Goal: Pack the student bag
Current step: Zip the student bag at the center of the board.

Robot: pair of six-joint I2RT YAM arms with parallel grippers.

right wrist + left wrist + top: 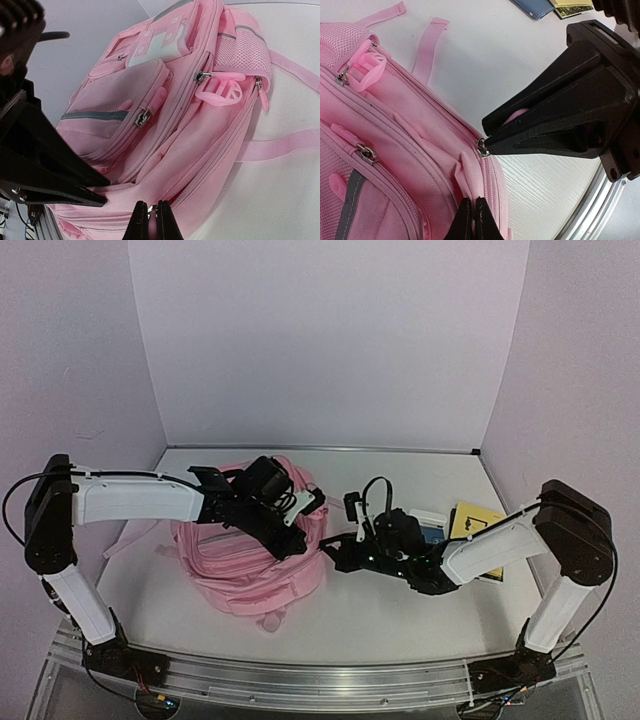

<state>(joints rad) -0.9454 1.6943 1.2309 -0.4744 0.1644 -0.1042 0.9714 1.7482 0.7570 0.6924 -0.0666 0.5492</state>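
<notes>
The student bag [250, 565] is a soft pink backpack lying at the table's middle left. My left gripper [295, 520] is over its right side. In the left wrist view it [473, 220] is shut on a fold of the bag's fabric [385, 140] beside the main zip. My right gripper [335, 545] is at the bag's right edge. In the right wrist view it [152, 214] is shut on the pink zip pull of the bag [190, 100]. The left wrist view shows those jaws pinching the pull, with the metal slider [481, 148] at their tips.
A yellow book [475, 525], a blue item [432, 533] and a white item [428, 515] lie right of the bag, under my right arm. The bag's straps [427, 47] trail on the white table. The metal front rail [320, 680] runs along the near edge.
</notes>
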